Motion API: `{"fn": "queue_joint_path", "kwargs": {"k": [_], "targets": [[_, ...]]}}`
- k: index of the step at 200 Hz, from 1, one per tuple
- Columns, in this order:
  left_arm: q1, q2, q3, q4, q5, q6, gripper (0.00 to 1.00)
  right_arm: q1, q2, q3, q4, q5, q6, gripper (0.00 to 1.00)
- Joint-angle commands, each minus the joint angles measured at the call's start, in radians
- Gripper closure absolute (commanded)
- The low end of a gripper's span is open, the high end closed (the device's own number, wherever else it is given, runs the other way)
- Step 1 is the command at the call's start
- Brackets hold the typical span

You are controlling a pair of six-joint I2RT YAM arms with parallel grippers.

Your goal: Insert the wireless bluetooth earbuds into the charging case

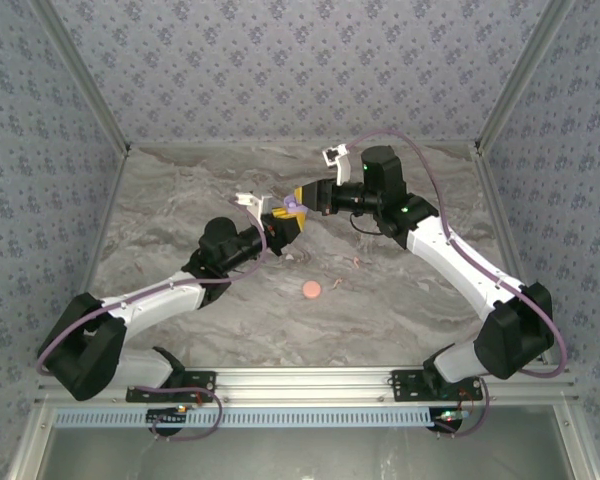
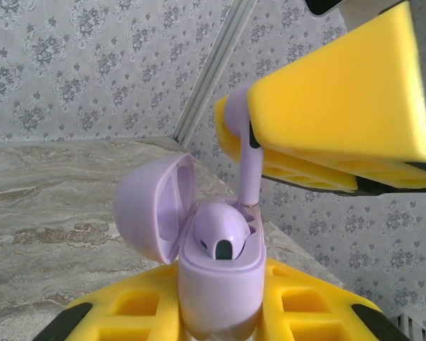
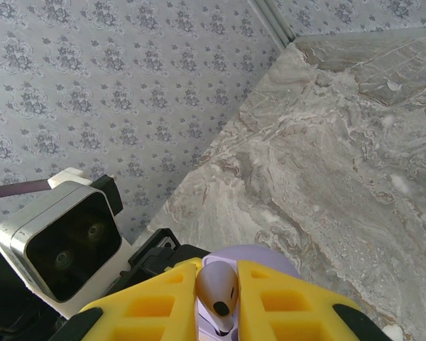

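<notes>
Pinching a lavender earbud (image 2: 250, 167) tight, the right claw (image 1: 302, 198) is hanging it right over the open charging case (image 2: 220, 291), which the left claw (image 1: 280, 225) is clamping. The stem's sitting slightly tilted beside the seated earbud (image 2: 224, 231), so it's risking catching the rim and popping loose.

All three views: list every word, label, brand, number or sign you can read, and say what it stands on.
No readable text anywhere.
Lavender charging case and the earbud held over it: plain, unmarked.
White camera housing: no legible marking.
Wallpaper: floral pattern, no lettering.
Small circuit boards at the near edge: too small to read.
</notes>
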Motion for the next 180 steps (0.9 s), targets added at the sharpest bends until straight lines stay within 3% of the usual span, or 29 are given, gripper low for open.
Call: {"fn": "queue_joint_path", "kwargs": {"k": [1,180], "targets": [[-0.007,-0.007,0.031,0.052,0.012,-0.009,0.77,0.006,-0.023,-0.009,0.011,0.007,-0.011,0.8],[-0.007,-0.027,0.017,0.078,0.001,-0.017,0.77,0.015,-0.029,-0.029,-0.017,0.043,-0.033,0.8]]}}
